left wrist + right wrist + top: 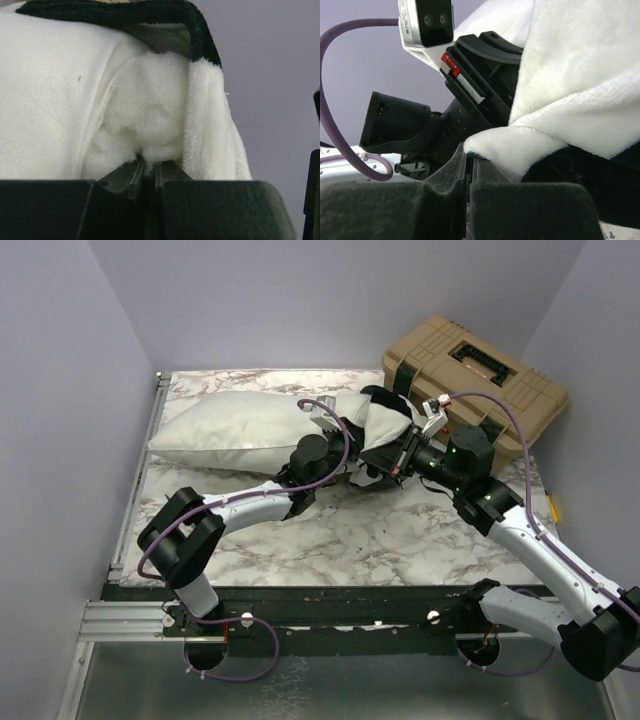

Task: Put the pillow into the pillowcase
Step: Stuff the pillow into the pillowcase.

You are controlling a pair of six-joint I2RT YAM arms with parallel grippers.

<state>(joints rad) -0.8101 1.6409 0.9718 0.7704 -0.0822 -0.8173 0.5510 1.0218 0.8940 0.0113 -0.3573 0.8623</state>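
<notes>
Closest to me, the worktop is bare marble between the bases and the job. Both arms reach in to one spot, a little right of centre.

My left gripper has its jaws almost together. Through its wrist camera I see a tuft of white fluff nipped between the tips. That fluff is the pillow's stuffing, and the pillowcase's black edge runs over the top of it. The smooth cloth of the pillow lies just to the left, touching it.

My right gripper is pressed together too. A folded white hem of the pillowcase starts right at its fingertips, so I judge it is pinched there. The bite looks thin, though, and I cannot tell how deep it goes.

Farther out, the pillow lies lengthwise across the far half of the worktop, with its left end near the left edge. Its right end is tucked under the pillowcase, which is bunched over that end only. Behind it, in the far right corner, sits a tan toolbox. The pillowcase lies near it; I cannot tell whether they touch.

By my reckoning the job is barely begun. The mouth of the pillowcase is started over one end, and most of the pillow is bare. What is left is to draw the pillowcase leftward along the whole length with both pinches holding.
</notes>
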